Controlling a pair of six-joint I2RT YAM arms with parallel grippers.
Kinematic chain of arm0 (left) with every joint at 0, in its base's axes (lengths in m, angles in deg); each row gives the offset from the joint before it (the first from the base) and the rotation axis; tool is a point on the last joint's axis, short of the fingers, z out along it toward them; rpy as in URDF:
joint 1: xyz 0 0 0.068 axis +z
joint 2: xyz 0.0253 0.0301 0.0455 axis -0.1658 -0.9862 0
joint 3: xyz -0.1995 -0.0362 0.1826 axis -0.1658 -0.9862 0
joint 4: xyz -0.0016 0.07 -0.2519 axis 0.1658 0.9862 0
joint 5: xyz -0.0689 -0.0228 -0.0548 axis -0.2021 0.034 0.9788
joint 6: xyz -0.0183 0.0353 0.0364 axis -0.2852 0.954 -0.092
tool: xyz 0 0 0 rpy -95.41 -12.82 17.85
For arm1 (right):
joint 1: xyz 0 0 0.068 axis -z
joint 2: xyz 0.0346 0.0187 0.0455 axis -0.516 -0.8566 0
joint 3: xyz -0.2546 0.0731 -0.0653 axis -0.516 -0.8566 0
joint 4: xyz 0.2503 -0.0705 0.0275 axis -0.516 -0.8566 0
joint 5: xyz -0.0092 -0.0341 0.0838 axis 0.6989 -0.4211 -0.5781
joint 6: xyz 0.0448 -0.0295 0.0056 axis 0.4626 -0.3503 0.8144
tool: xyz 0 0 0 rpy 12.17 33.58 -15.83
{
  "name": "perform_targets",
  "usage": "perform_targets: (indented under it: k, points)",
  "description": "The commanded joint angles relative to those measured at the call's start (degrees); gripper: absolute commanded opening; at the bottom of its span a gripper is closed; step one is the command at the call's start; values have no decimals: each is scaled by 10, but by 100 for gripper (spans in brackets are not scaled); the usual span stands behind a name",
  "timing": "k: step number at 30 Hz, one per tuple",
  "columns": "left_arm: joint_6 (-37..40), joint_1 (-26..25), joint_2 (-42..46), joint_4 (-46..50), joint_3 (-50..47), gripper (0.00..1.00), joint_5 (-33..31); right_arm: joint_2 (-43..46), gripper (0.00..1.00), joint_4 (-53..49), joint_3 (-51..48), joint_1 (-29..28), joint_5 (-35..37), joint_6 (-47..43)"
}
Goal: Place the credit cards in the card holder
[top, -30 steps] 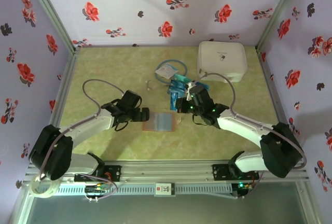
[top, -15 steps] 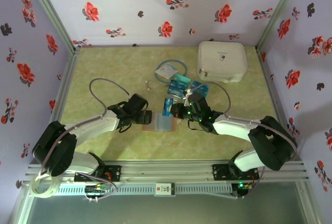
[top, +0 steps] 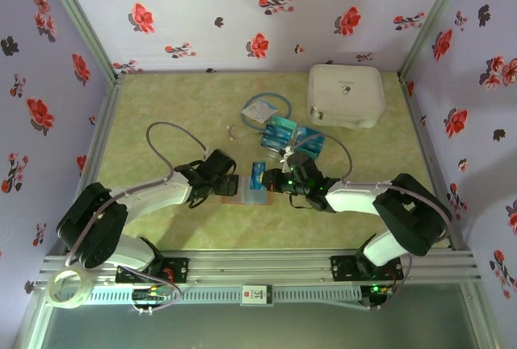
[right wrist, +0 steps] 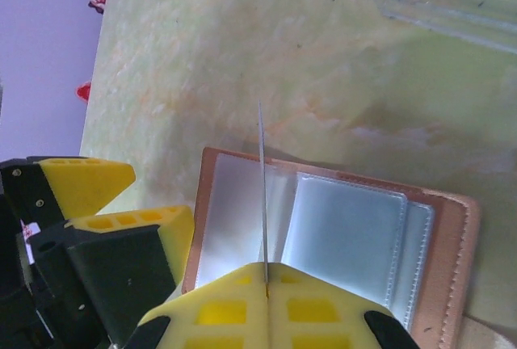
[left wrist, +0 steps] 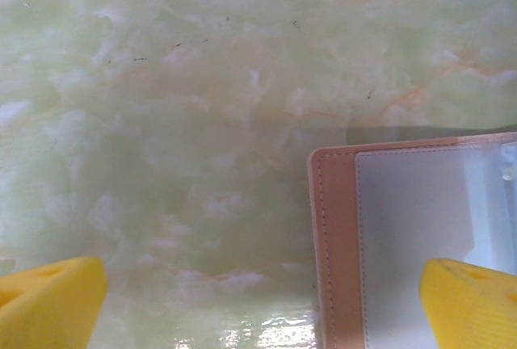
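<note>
**Markings.** The white zip case (top: pixel 345 94), upper right of the top view, carries a small dark mark on its lid that is too small to read. Print on the cards cannot be read at this size.

**Card holder.** The card holder (right wrist: pixel 347 240) lies open and flat on the desk (top: pixel 161 107), just below centre of the top view. Its clear sleeves face up inside a stitched brown border. Its long axis runs left to right in that view, between the two grippers.

**Right gripper.** The right gripper (right wrist: pixel 266 284) has its jaws closed on one teal credit card (top: pixel 258 174). In the right wrist view the card shows edge-on as a thin vertical line above the holder's left sleeve. Whether it touches the sleeve cannot be told.

**Left gripper.** The left gripper (left wrist: pixel 258 304) has its jaws spread wide and empty. In the left wrist view, one yellow fingertip (left wrist: pixel 472 300) overlaps the holder's sleeve at lower right and the other lies over bare desk. Contact cannot be confirmed.

**Other credit cards.** The loose credit cards (top: pixel 283 132) lie grouped up and to the right of the holder, near a pale blue packet with looped tubing (top: pixel 260 109).
</note>
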Motion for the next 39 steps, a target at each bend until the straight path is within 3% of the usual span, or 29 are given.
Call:
perform_targets:
  k: [1,29,39]
  points:
    - [11,-4,-9,-8,-8,100,-26,-15,0,37,-5,-8,-15,9]
    - [-2,-4,-24,-46,-60,100,-29,-40,0,20,-9,-15,-11,-1]
    - [-14,-4,-19,-52,-74,100,-27,-41,0,94,-18,-14,-38,20]
